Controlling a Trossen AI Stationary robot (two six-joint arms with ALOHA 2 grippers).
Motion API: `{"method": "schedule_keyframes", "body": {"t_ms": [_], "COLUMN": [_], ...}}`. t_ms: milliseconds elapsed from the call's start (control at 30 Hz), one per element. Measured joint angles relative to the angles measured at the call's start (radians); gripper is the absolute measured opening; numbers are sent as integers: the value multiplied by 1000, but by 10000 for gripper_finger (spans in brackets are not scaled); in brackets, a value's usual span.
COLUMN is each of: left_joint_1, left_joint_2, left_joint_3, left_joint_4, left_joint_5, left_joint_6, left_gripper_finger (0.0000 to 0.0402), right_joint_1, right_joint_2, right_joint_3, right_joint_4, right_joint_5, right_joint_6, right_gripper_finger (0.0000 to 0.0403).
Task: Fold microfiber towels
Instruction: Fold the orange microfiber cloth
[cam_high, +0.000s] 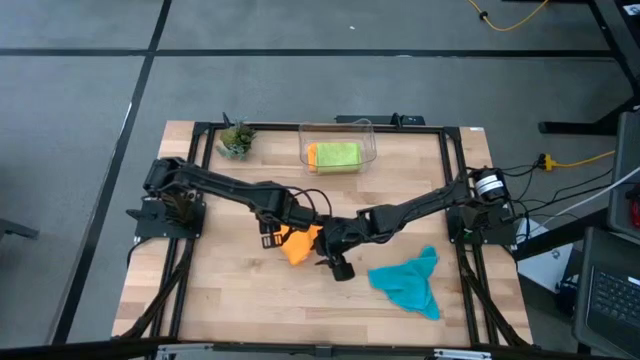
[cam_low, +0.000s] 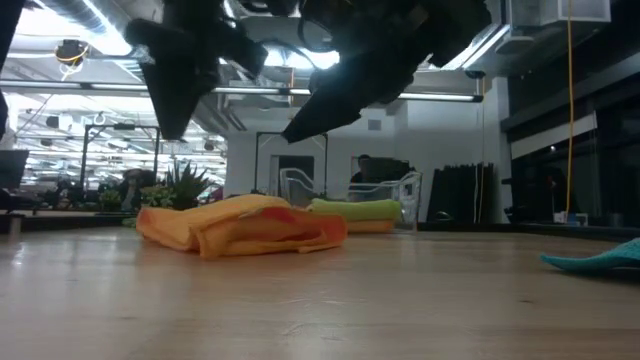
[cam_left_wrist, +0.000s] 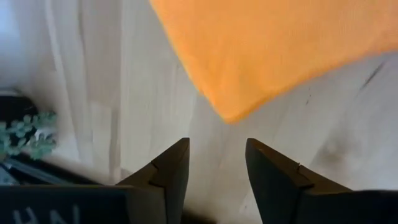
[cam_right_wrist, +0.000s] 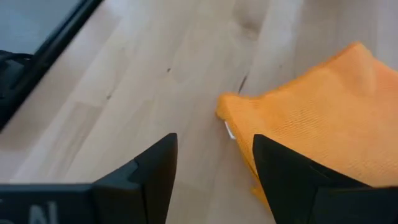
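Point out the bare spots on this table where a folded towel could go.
Free: the front left corner, left of the orange towel, and the strip between the plant and the left arm. Crowded: the centre, where both pincers hover by the orange towel, and the front right with the teal towel.

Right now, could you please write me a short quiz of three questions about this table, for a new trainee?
1. True or false: the orange towel lies folded on the table, and neither gripper holds it.
2. What is inside the clear bin? A) a teal towel B) a lime green towel on an orange one C) a plant
3. Which towel is not folded yet?

Key: 1 true; left gripper and right gripper are both open above it. 2 B. 3 the teal towel.
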Motion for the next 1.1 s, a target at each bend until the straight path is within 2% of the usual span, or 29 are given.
{"method": "schedule_keyframes", "body": {"t_ms": [167,267,567,667,800,933,1100], "left_joint_1": [-23,-45,-57,-27,18,69,146], "left_joint_2": [-72,-126,-358,-430,-503,-514,-475], "left_joint_3": [0,-1,-25,-76,-204,-340,-541], "left_joint_4": [-93,-143,-94,26,295,508,724], "left_joint_5": [-6,-49,-163,-164,-127,-119,-77], "left_joint_6": [-64,-120,-162,-157,-66,12,-61], "left_gripper_finger": [150,151,151,150,147,147,147], "right_joint_1": [1,0,0,0,0,12,47], "right_joint_2": [-11,-12,-12,-13,-52,-144,-268], "right_joint_3": [0,0,0,7,10,10,12], "right_joint_4": [-5,-4,-15,-32,-137,-269,-348], "right_joint_5": [-7,2,274,358,456,486,527], "right_joint_6": [0,0,170,243,291,353,402], "right_gripper_finger": [213,213,213,213,213,213,213]}}
